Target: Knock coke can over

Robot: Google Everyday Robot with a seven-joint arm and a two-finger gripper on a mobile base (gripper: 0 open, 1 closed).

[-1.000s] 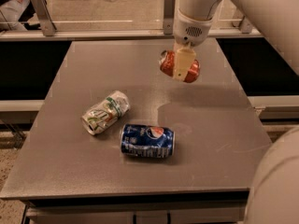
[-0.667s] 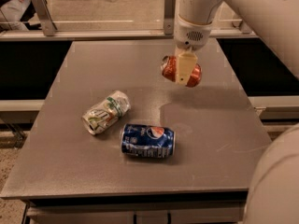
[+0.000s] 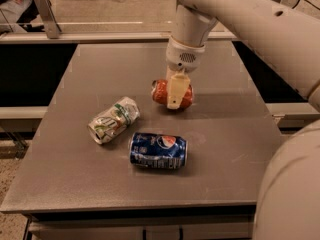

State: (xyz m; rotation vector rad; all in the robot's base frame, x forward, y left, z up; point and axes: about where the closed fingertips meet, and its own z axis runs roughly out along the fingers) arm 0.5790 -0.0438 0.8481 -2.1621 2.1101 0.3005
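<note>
The coke can [image 3: 160, 93], red-orange with white script, lies on its side on the grey table [image 3: 225, 149], a little right of the table's middle. My gripper [image 3: 176, 98] comes down from above on the white arm and sits right at the can, with a cream-coloured part across the can's front. The right end of the can shows just past the gripper.
A blue Pepsi can [image 3: 158, 150] lies on its side in front of the coke can. A dented silver-white can with green markings [image 3: 113, 120] lies to its left. The table's far edge meets a rail, and dark gaps lie to the left and right.
The gripper and the coke can have moved left and down. The can was tilted above the table and now lies on its side on the surface. The other two cans have not moved.
</note>
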